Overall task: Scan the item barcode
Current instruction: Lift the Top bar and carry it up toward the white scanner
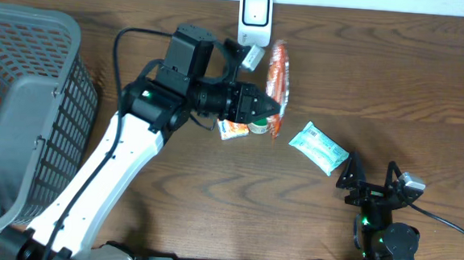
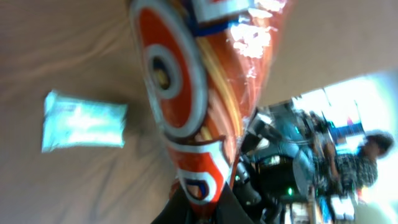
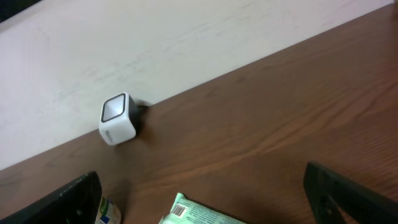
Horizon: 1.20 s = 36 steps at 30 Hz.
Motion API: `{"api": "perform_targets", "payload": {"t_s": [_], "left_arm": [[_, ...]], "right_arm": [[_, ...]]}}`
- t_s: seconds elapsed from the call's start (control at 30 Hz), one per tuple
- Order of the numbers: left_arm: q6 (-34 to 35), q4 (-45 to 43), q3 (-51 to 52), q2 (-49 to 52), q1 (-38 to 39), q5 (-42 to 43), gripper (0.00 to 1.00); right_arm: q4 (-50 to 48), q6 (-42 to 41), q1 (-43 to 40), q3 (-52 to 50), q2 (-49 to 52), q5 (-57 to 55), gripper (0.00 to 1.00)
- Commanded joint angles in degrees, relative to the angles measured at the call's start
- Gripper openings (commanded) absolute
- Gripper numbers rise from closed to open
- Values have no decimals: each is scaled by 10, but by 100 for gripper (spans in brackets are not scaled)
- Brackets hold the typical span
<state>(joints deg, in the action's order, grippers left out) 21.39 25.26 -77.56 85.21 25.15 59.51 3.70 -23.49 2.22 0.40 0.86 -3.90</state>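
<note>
My left gripper [image 1: 267, 108] is shut on the lower end of an orange snack bag [image 1: 278, 80], which hangs lifted just below and right of the white barcode scanner [image 1: 255, 14] at the table's back edge. In the left wrist view the orange, white and blue bag [image 2: 186, 93] fills the middle, pinched between the dark jaws of the gripper [image 2: 202, 214]. My right gripper [image 1: 370, 180] stands open near the front right, with nothing between its fingers [image 3: 348, 196]. It faces the scanner [image 3: 118, 118].
A pale green packet [image 1: 318, 147] lies flat between the two arms, its barcode end showing in the right wrist view [image 3: 199, 214]. A small orange-white pack [image 1: 232, 130] and a green-lidded cup [image 1: 256, 127] sit under the left gripper. A grey basket [image 1: 23, 109] stands at the far left.
</note>
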Motion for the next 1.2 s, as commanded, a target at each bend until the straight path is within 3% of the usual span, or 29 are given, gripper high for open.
{"api": "perform_targets", "payload": {"t_s": [0.0, 0.1, 0.43, 0.6, 0.9, 1.17], "left_arm": [[-127, -77, 18, 30, -12, 174, 7], [-255, -150, 18, 57, -24, 306, 7], [-403, -154, 19, 80, -53, 305, 7], [-413, -219, 19, 80, -63, 305, 7], [-400, -436, 19, 80, -68, 305, 7], [-400, -545, 19, 80, -79, 305, 7]], "right_arm": [[2, 0, 1, -1, -2, -5, 99], [2, -1, 1, -1, -2, -5, 99], [2, -1, 1, -1, -2, -5, 99], [2, -1, 1, -1, -2, -5, 99], [2, -1, 1, -1, -2, -5, 99], [2, 0, 1, -1, -2, -5, 99]]}}
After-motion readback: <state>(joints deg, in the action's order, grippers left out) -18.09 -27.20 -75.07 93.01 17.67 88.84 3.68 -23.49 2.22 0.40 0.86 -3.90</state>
